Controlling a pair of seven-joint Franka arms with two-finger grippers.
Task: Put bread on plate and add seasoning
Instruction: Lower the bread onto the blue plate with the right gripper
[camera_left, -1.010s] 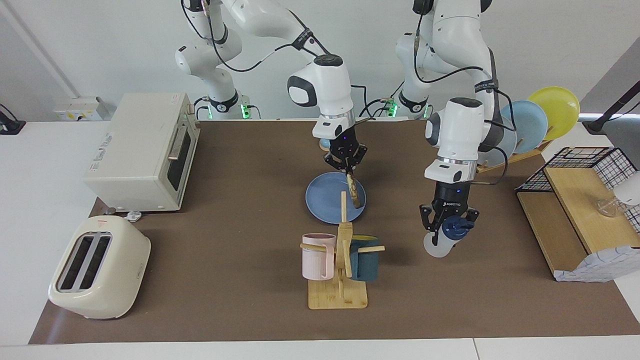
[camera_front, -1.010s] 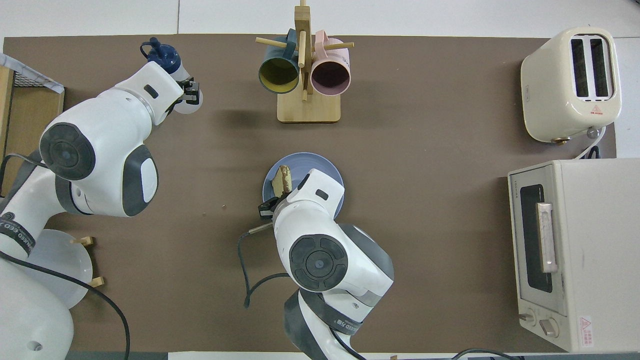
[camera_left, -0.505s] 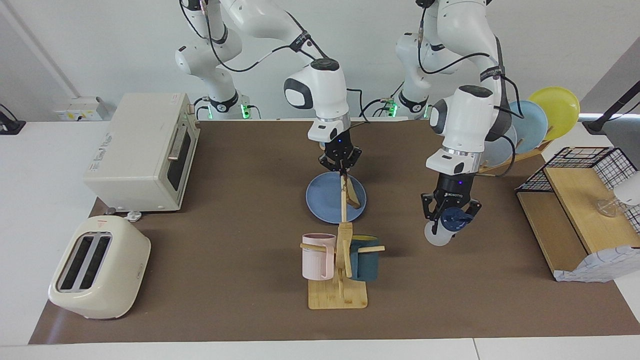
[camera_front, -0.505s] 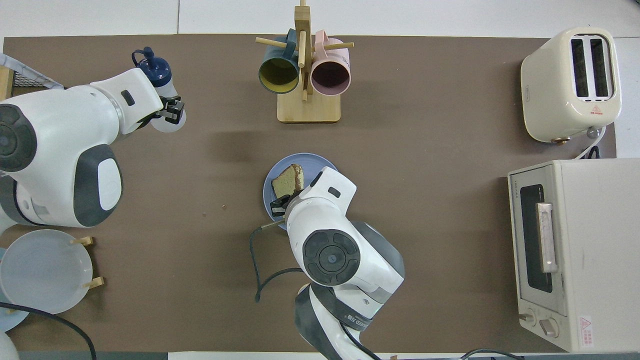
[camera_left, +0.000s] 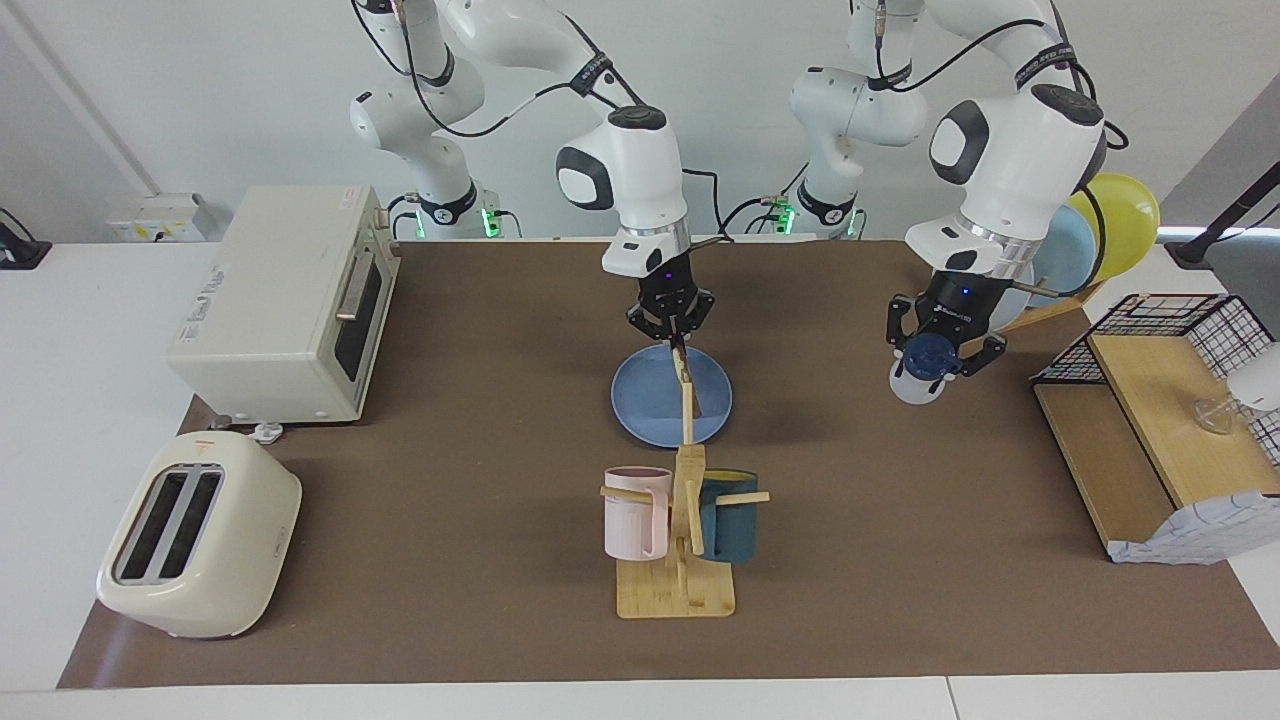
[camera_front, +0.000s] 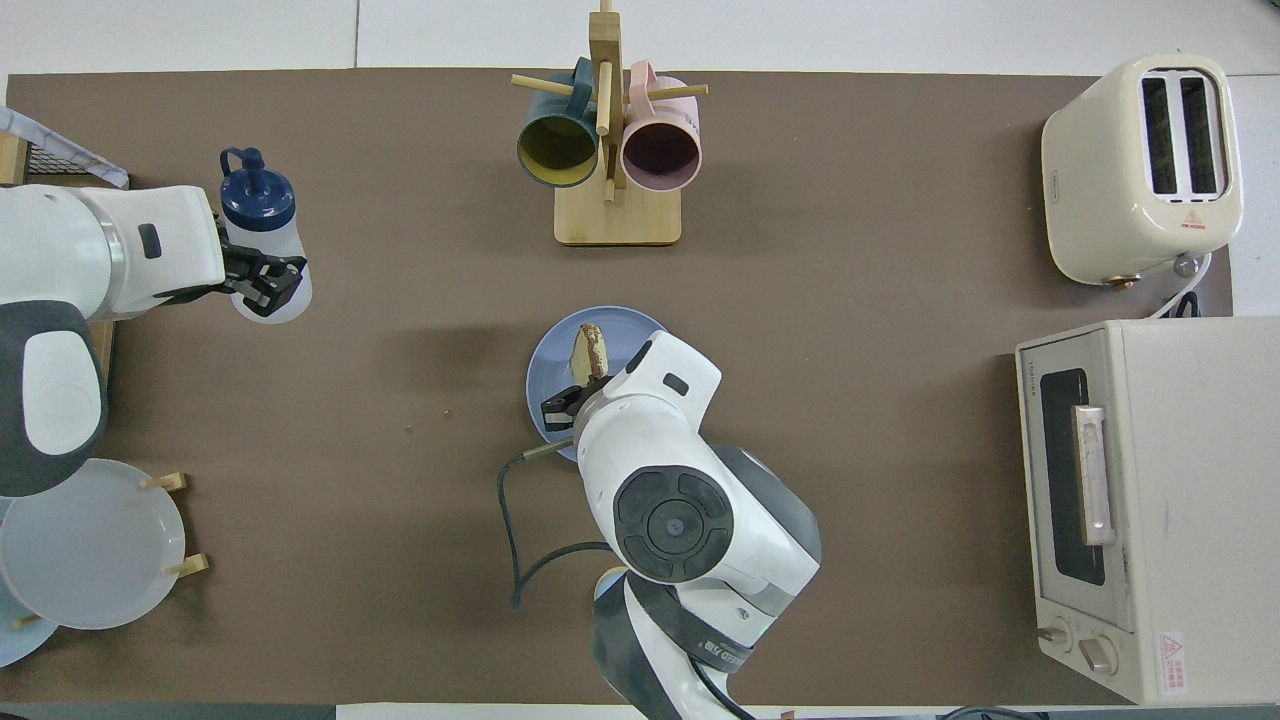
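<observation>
The medium-blue plate (camera_left: 648, 405) lies at the table's middle; it also shows in the overhead view (camera_front: 546, 365). My right gripper (camera_left: 671, 334) is over the plate and shut on the bread (camera_left: 683, 366), which hangs on edge just above it. In the overhead view the bread (camera_front: 588, 350) shows edge-on by the right gripper (camera_front: 562, 404). My left gripper (camera_left: 938, 352) is shut on the seasoning bottle (camera_left: 914, 384), raised and tilted over the table toward the left arm's end. The overhead view shows its dark blue cap and whitish body (camera_front: 272, 250) at the left gripper (camera_front: 262, 286).
A wooden mug tree (camera_left: 678, 560) with a pink and a dark teal mug stands farther from the robots than the plate. A toaster (camera_left: 195, 535) and a toaster oven (camera_left: 285, 300) stand at the right arm's end. A rack of pale plates (camera_front: 90, 540) and a wire shelf (camera_left: 1160, 400) stand at the left arm's end.
My left gripper has lifted the seasoning bottle and carried it nearer the robots and the plate rack. My right gripper has shifted slightly over the plate, and the bread has swung more upright.
</observation>
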